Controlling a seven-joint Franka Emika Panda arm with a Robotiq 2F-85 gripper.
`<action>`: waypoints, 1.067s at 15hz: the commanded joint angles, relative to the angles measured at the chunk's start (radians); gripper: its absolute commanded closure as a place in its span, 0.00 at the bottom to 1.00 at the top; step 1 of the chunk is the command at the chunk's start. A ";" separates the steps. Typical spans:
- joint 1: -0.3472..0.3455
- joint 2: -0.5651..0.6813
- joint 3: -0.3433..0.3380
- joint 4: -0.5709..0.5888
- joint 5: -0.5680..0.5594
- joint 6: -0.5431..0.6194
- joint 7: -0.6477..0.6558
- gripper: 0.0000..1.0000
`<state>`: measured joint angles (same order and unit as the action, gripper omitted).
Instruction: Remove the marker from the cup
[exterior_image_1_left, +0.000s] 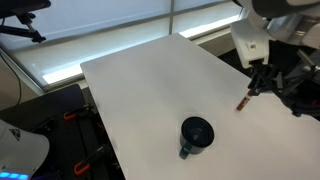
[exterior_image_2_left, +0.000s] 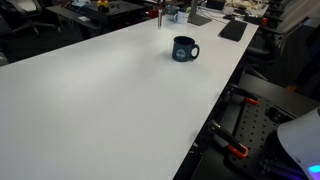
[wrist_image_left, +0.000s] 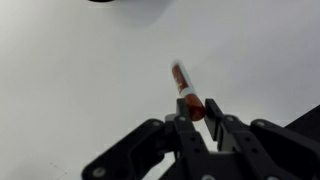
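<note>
One end effector (wrist_image_left: 197, 112) pinches the marker (wrist_image_left: 182, 82) by its end. The cup (exterior_image_1_left: 196, 133) sits well apart from it on the white bench (exterior_image_1_left: 140, 80).

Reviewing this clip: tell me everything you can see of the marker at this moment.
The thin reddish-brown stick-like marker is out of the dark round mug, off near the table's edge. In the wrist view its near end is pinched between the fingers of the black gripper, and the rest juts out over the white tabletop. Its far end looks paler. In an exterior view the marker hangs tilted. Its lower tip does not touch the table.
</note>
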<state>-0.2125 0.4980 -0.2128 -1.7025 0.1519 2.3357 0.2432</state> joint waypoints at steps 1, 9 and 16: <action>-0.025 0.085 0.007 0.089 0.014 -0.015 0.022 0.94; -0.073 0.251 0.011 0.237 0.017 -0.057 0.017 0.94; -0.077 0.335 0.017 0.273 0.012 -0.050 0.014 0.94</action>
<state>-0.2837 0.8062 -0.2111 -1.4623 0.1521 2.3152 0.2433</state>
